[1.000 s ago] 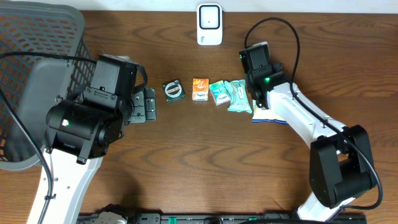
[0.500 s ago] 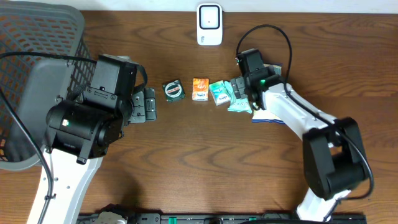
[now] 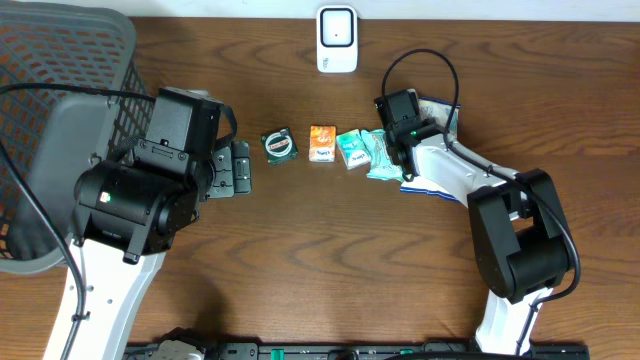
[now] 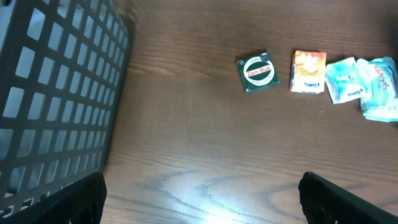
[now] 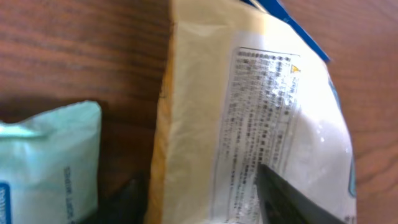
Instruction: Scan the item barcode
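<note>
On table (image 4: 186,143), green tin (image 4: 258,73) reads "Zam-Buk"; left tool (image 4: 200,196) apart; right tool (image 5: 202,196) at yellow packet (image 5: 249,93), clamping unclear.

Mock shop checkout on a wooden table (image 3: 300,260): a white barcode scanner (image 3: 337,40) stands at the table's edge, well apart from the left gripper (image 4: 202,186). A black mesh shopping basket (image 4: 56,93) sits left of its fingers (image 4: 348,202). Ahead of them lie retail goods in a row: a Zam-Buk tin (image 4: 258,73), an orange packet (image 4: 308,71) and teal tissue packs (image 4: 348,87).
</note>
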